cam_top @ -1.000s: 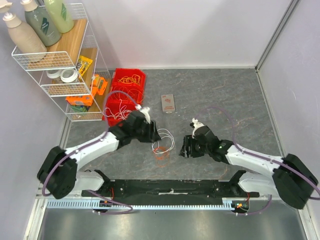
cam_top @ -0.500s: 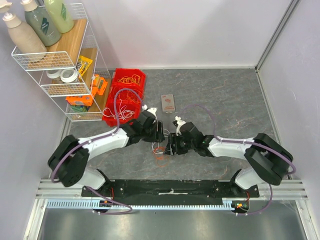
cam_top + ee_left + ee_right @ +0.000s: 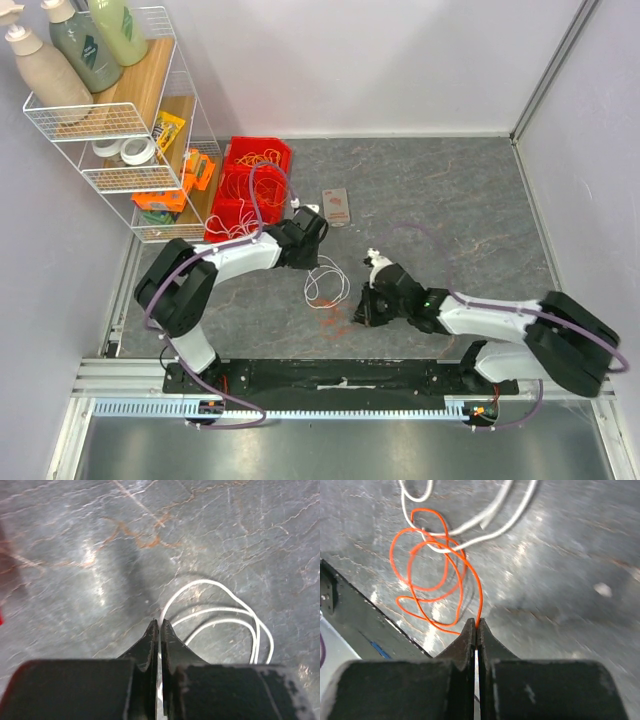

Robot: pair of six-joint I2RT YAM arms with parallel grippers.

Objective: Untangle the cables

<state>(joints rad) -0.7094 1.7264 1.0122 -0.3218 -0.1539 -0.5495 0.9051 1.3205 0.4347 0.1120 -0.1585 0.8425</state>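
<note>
At the left edge of the grey, stone-veined surface (image 3: 450,200) stands a white wire rack (image 3: 75,115). Beside it is a red plastic bin (image 3: 262,141) holding more tangled orange and white wire, partly hidden behind the left arm. From above, the left hand (image 3: 159,625) has its fingertips tucked under its own body. Its wrist camera shows them pinched shut on the white cable (image 3: 220,611), whose end disappears between the fingers. That cable is thin, smooth and round, lying in several nested oval loops whose long axis runs from the left hand toward the near edge. At the loops' near end lies the orange cable (image 3: 427,570), a smaller, tighter coil of overlapping rings, faint and hard to make out from above. It crosses the white strands, and one orange strand curves straight into the right hand (image 3: 476,626), which is clamped shut on it, low over the surface.
</note>
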